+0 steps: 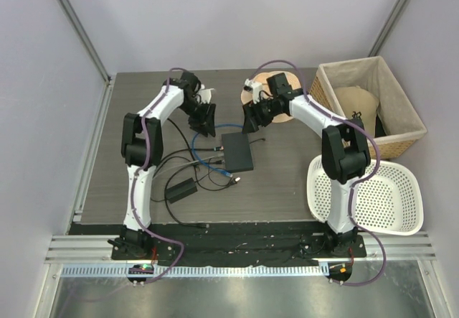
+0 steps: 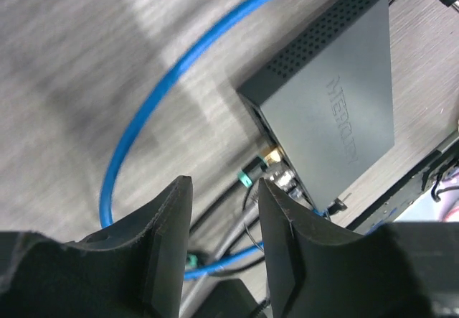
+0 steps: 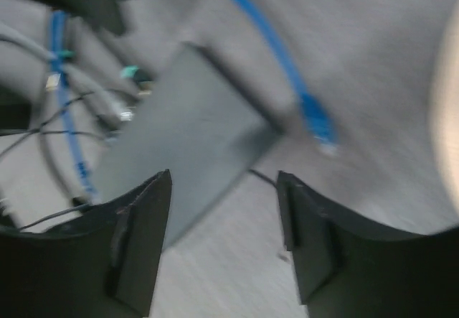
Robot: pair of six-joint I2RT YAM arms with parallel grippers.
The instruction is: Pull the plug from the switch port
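The black switch lies flat mid-table, also in the left wrist view and, blurred, in the right wrist view. Its port edge faces my left gripper and has several leads at it. The thin blue cable loops round the far side. Its plug lies on the table beside the switch's corner, in no socket. My left gripper hovers open and empty left of the switch. My right gripper hangs open and empty over the far right corner.
A black adapter brick and thin black leads lie front left of the switch. Another blue cable end rests by its near edge. A wooden disc, a wicker basket and a white plastic basket stand to the right.
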